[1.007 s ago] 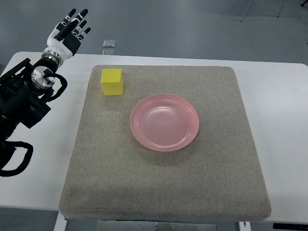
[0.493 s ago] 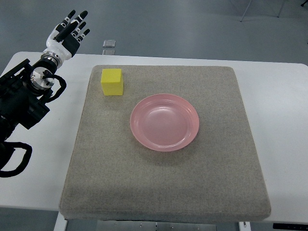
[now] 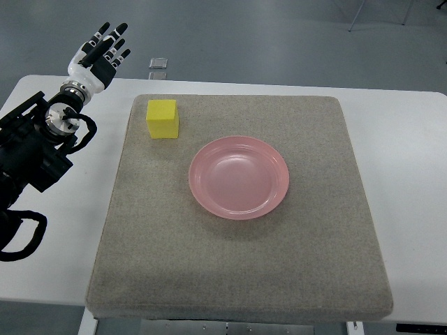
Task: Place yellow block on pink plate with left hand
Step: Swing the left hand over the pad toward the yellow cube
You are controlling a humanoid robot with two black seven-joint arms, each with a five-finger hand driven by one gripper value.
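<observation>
Black-and-white robotic left hand (image 3: pixel 100 54) now slightly lower in frame than one second ago. Black left forearm with silver wrist joint (image 3: pixel 61 116) shifted same way, small amount. Fingers same spread pose, holding nothing.

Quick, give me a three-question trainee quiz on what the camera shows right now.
1. True or false: the yellow block already lies in the pink plate.
2. The left hand is: A) gripping the block, B) open and holding nothing, C) resting on the plate.
3. Fill in: block and plate both rest on the grey ____.

Key: 1 false; 2 B; 3 mat.
</observation>
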